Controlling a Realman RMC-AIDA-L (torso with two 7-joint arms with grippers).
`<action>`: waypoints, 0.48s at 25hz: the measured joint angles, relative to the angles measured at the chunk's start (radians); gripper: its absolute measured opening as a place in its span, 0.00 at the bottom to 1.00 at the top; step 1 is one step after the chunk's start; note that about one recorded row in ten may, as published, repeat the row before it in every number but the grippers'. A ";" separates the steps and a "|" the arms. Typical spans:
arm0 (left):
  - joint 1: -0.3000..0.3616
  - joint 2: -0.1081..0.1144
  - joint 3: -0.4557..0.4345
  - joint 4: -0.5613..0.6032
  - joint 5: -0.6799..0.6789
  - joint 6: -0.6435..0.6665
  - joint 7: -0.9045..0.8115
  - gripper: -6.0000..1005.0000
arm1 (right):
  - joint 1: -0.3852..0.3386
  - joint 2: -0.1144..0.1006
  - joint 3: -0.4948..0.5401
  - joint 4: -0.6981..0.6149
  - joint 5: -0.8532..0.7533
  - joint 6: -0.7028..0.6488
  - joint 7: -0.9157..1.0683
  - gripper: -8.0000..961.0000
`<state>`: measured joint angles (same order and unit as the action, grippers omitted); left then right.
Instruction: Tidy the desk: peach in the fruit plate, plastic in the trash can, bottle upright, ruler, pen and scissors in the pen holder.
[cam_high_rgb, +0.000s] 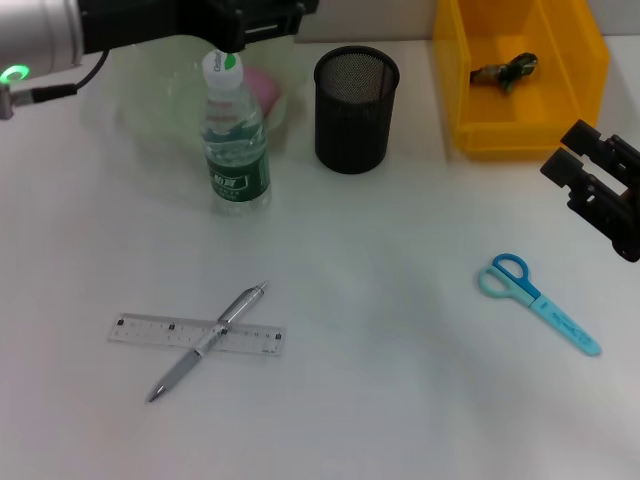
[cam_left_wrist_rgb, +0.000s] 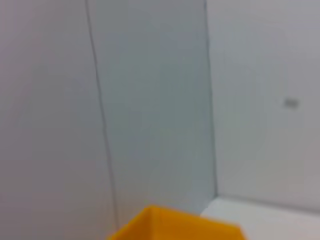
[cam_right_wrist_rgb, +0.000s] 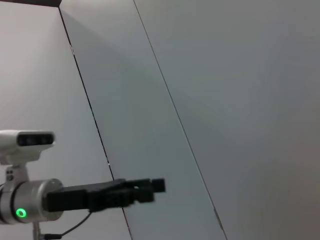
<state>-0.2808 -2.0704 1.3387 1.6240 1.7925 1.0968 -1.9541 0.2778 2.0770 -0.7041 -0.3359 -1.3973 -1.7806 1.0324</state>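
Yellow bin (cam_high_rgb: 590, 60), black mesh pen holder (cam_high_rgb: 356, 110), blue scissors (cam_high_rgb: 537, 301), green-labelled clear bottle (cam_high_rgb: 234, 140), silver pen (cam_high_rgb: 208, 341).

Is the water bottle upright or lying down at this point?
Upright: the bottle stands on its base beside the pen holder, cap up, left tool just above it.

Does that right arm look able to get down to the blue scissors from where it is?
Probably yes. The right pincer hangs at the table's right edge, just beyond the scissors, which lie flat with open table all round. The yellow bin sits farther back, out of the way.
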 joint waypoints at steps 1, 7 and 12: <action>0.012 0.000 -0.008 -0.017 -0.047 0.010 0.039 0.67 | 0.000 0.000 0.000 0.000 0.000 0.000 0.000 0.62; 0.022 0.001 -0.126 -0.308 -0.411 0.286 0.312 0.67 | 0.000 0.000 0.000 0.000 0.000 0.001 0.000 0.62; -0.042 0.008 -0.261 -0.643 -0.508 0.605 0.520 0.67 | 0.000 -0.001 -0.004 -0.001 -0.006 -0.003 0.000 0.62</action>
<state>-0.3229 -2.0625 1.0777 0.9811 1.2840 1.7014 -1.4341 0.2780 2.0757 -0.7084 -0.3373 -1.4031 -1.7833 1.0320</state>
